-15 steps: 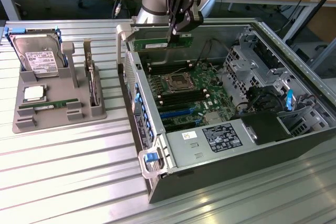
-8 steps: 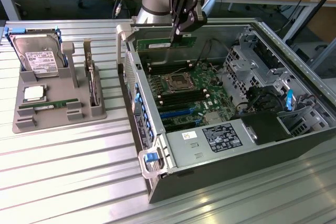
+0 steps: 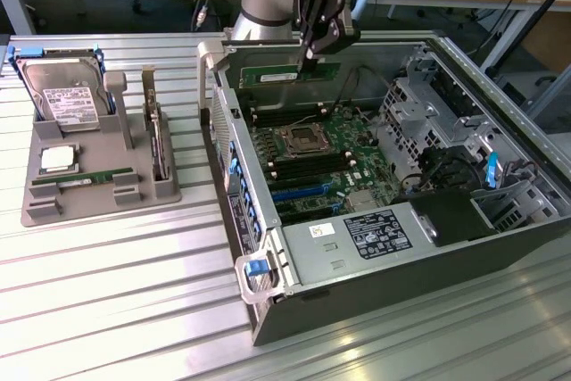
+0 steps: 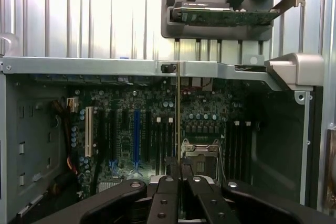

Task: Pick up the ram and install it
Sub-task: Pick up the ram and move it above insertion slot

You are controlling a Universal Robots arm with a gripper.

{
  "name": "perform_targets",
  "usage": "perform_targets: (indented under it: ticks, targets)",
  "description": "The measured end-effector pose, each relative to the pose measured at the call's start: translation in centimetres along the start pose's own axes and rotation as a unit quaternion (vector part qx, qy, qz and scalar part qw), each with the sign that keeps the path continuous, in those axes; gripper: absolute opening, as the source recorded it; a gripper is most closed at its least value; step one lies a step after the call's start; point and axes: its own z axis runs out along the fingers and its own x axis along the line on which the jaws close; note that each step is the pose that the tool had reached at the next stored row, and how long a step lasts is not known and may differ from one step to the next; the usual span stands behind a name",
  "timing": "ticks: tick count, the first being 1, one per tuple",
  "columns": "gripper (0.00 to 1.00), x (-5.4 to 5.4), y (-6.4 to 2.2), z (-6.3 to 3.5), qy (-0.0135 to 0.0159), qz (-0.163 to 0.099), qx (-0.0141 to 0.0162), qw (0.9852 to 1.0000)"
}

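My gripper hangs over the far side of the open computer case, shut on the ram. The ram is a long green stick with a white label, held level above the motherboard. In the wrist view the ram appears edge-on as a thin line running out from between my black fingers, with my gripper closed on it. It lines up over the dark memory slots beside the processor socket. I cannot tell whether its lower edge touches a slot.
A grey parts tray on the exterior view's left holds a hard drive, a silver processor, another green stick and an upright card. Drive cages and a power supply crowd the case.
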Motion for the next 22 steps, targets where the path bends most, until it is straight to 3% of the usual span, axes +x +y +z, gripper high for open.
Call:
perform_targets:
  ticks: [6, 22]
  targets:
    - [0.12, 0.0, -0.57, -0.01, 0.0000, 0.000, 0.0000, 1.0000]
    - [0.12, 0.1, -3.25, -0.03, 0.0000, 0.000, 0.0000, 1.0000]
